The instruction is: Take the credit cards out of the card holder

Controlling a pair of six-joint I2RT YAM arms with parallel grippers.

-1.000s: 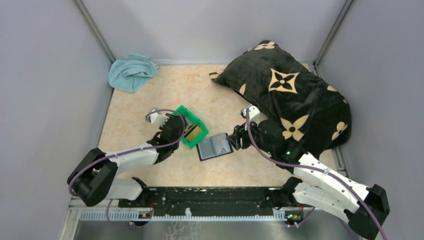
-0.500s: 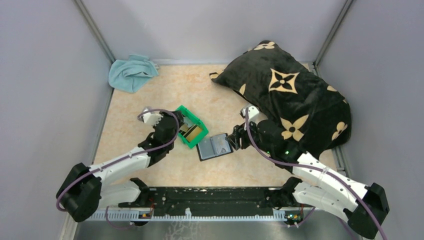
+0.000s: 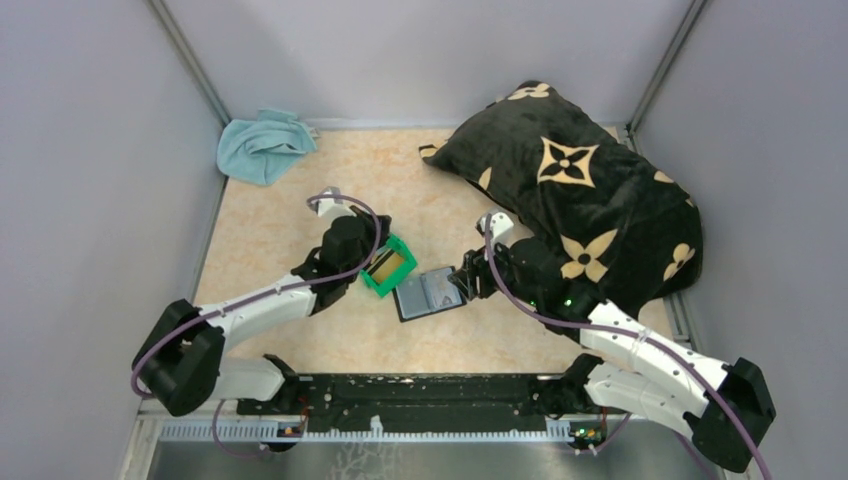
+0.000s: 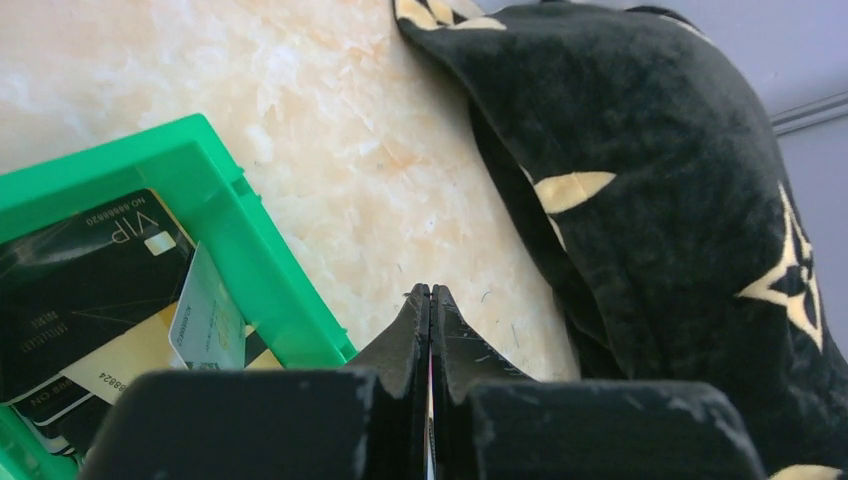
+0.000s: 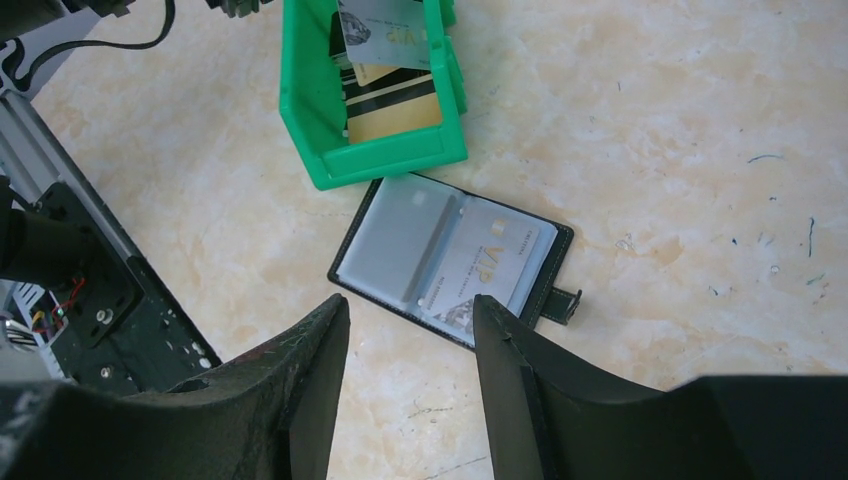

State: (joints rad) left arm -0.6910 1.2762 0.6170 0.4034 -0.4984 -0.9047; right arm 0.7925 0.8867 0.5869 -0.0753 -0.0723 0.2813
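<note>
Credit cards (image 5: 390, 100), thin flat rectangles, some dark with gold bands and one pale on top, are lying in the green plastic bin (image 5: 305, 120). One pale grey-white card (image 5: 495, 262) is sitting in the right-hand clear pocket of the flat black folding card holder (image 5: 395, 235). The holder is lying open on the marbled beige tabletop (image 5: 650, 150), just beside the bin.

Your right gripper (image 5: 410, 310) is hanging above the holder with its jaws spread wide and nothing between them. Your left gripper (image 4: 430, 300) is clenched shut beside the bin, with nothing showing between its fingers, so nothing is pinning the holder down.

That is where you are running the main risk. If you are pinching the glossy sleeve along with the card, you are likely lifting the whole holder, or folding it shut. A finger catching the black cover edge or the small strap tab is likely to be sliding the holder into the bin and shoving that too. The card itself is thin and slick, so a shallow grip may be slipping off.

Your left arm, if swinging in to help, could be clipping the bin's wall and spilling what is lying inside.
</note>
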